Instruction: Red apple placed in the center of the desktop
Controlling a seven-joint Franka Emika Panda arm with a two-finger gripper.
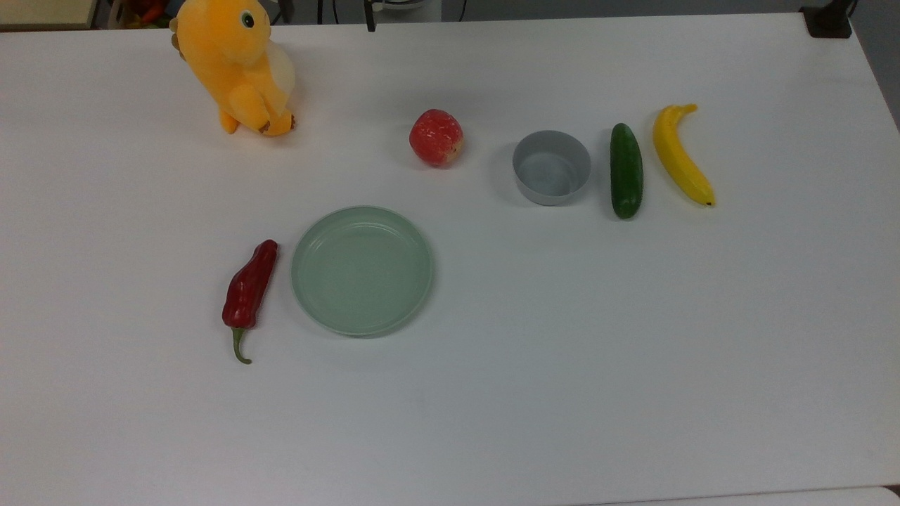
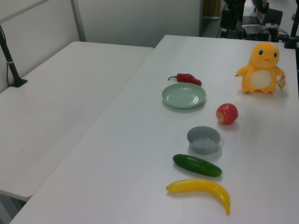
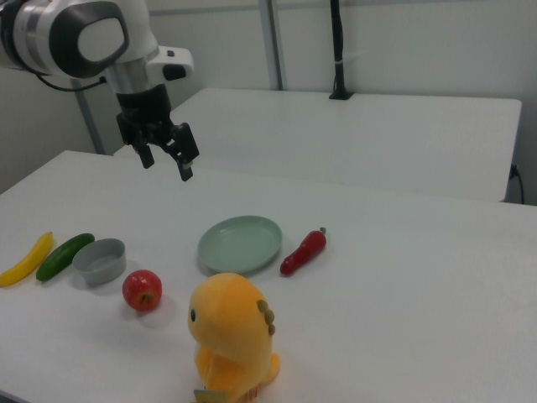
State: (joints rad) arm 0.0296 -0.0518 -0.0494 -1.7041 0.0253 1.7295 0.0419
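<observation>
The gripper (image 3: pixel 165 164), spread empty, hangs high, away from the red apple (image 3: pixel 143 290).

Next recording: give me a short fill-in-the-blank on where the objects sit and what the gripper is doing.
1. In the top view, the red apple lies on the desktop between the orange plush toy and the grey ____.
2. The red chili pepper lies beside the green ____.
3. The cucumber lies next to the yellow ____.
4. In the right view, the gripper is raised, open and holds ____.

Missing words: bowl; plate; banana; nothing
</observation>
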